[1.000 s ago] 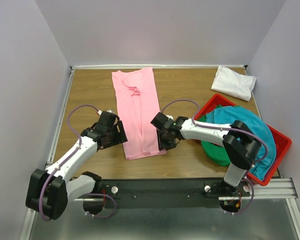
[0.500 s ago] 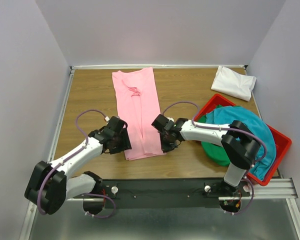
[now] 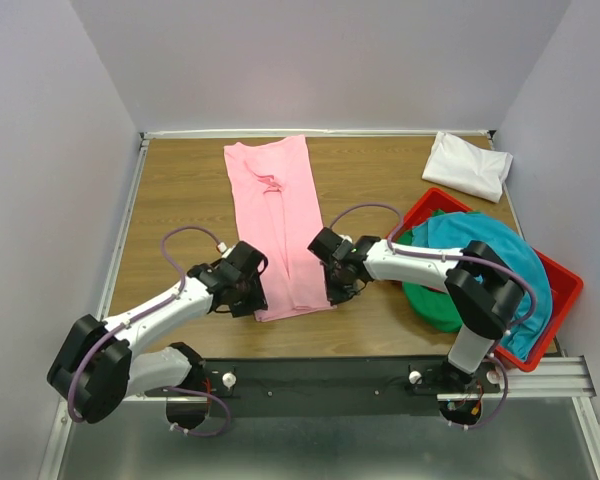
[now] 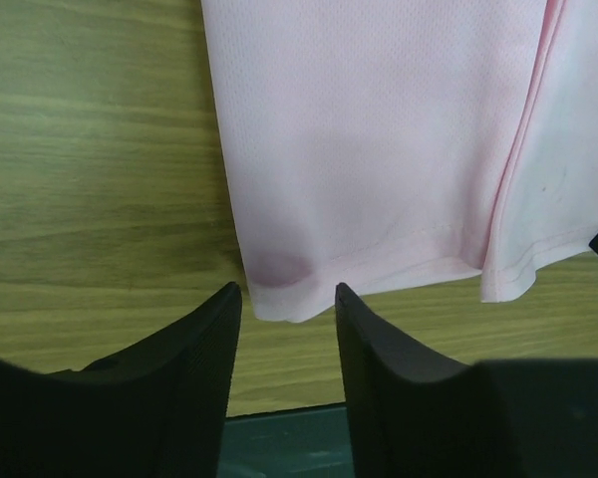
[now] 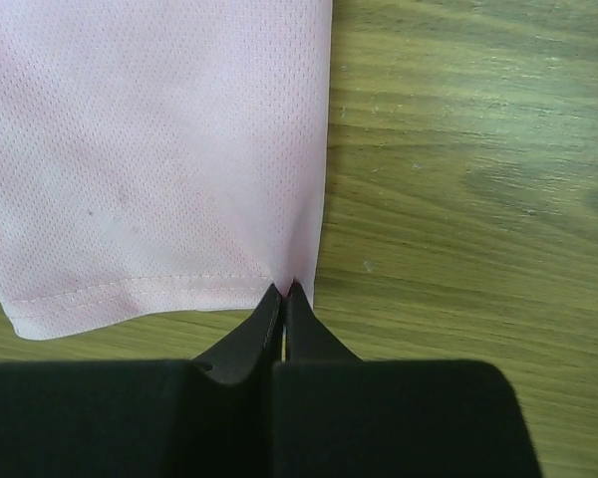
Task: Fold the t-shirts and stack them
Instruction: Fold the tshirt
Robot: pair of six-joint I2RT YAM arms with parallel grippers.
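The light pink t-shirt (image 3: pixel 275 215) lies folded into a long strip down the middle of the table. My right gripper (image 3: pixel 330 295) is shut on the shirt's near right hem corner (image 5: pixel 294 284). My left gripper (image 3: pixel 252 303) is open with its fingertips just short of the near left hem corner (image 4: pixel 279 294), not touching it. A white t-shirt (image 3: pixel 468 165) lies folded at the far right. A teal t-shirt (image 3: pixel 500 255) and a green t-shirt (image 3: pixel 430 305) lie heaped in the red bin (image 3: pixel 560 290). No red shirt shows.
The red plastic bin stands at the right, close to my right arm. Grey walls enclose the table on three sides. A black rail (image 3: pixel 380 375) runs along the near edge. Bare wood (image 3: pixel 175 190) lies left of the pink shirt.
My left gripper has moved right and toward the near edge, up to the pink shirt's near left corner. My right gripper has shifted slightly at the near right corner.
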